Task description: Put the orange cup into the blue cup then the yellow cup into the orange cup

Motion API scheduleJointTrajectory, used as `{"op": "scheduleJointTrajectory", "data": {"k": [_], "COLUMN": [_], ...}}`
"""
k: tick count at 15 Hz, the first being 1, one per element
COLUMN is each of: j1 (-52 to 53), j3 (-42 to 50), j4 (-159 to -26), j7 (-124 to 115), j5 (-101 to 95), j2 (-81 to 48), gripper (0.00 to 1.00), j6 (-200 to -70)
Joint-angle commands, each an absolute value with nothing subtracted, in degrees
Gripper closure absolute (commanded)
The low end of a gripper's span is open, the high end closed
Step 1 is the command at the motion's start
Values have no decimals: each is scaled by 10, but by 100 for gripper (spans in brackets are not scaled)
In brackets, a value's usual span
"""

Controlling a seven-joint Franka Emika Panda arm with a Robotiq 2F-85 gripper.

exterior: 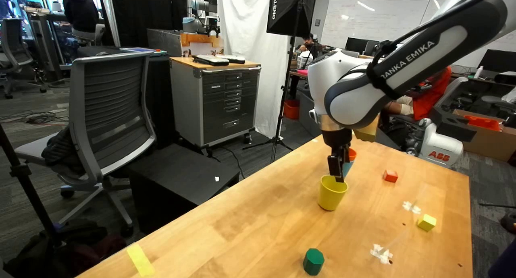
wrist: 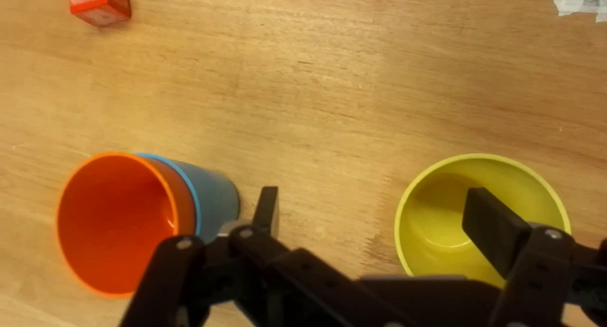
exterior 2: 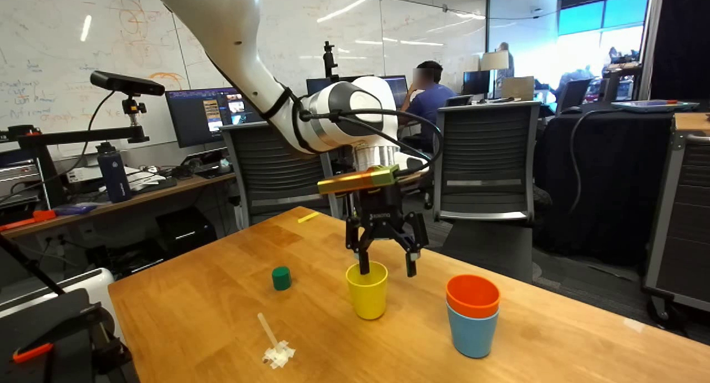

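The orange cup (exterior 2: pixel 473 295) sits inside the blue cup (exterior 2: pixel 472 333), its upper part showing above the blue rim. In the wrist view the orange cup (wrist: pixel 114 222) and blue cup (wrist: pixel 217 199) are at the left. The yellow cup (exterior 2: pixel 368 297) stands upright and apart on the table; it also shows in an exterior view (exterior: pixel 331 195) and the wrist view (wrist: pixel 436 227). My gripper (exterior 2: pixel 388 272) is open and empty. One finger is over or just inside the yellow cup's mouth; the other is outside it, on the side of the stacked cups.
A green cylinder (exterior 2: pixel 281 278) stands on the wooden table (exterior: pixel 258 213). A red block (exterior: pixel 390 176) and a small yellow block (exterior: pixel 426 222) lie there too. White tape patches (exterior: pixel 381 253) mark the table. The stacked cups stand close to the outer finger's side.
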State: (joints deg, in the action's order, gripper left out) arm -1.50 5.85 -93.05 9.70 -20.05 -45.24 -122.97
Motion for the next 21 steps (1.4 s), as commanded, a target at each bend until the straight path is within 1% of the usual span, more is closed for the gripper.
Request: {"op": "scheduleJointTrajectory", "data": {"k": [1,8,9,10,11,15,17,19,20,21], "j1": [-16,-15,-17,-15,-15,-14,-13,-13,-14,-14], "j3": [64,65,64,65,66,68,69,70,70,70], "j4": [-907,-873,-871,-866,-863,-860,-862,-865,-865,-864], "j7": [88,84,85,84,86,85,85,84,84,84], "j5": [-206,-204,-204,-204,-204,-206,-207,-207,-207,-207], "j2": [-475,-521,-526,-531,-535,-542,-539,-535,-534,-534], "gripper": [0,0,25,27,34,67,80,96,100,100], "j6": [-1235,-1236,-1243,-1244,-1245,-1245,-1246,-1247,-1247,-1246]}}
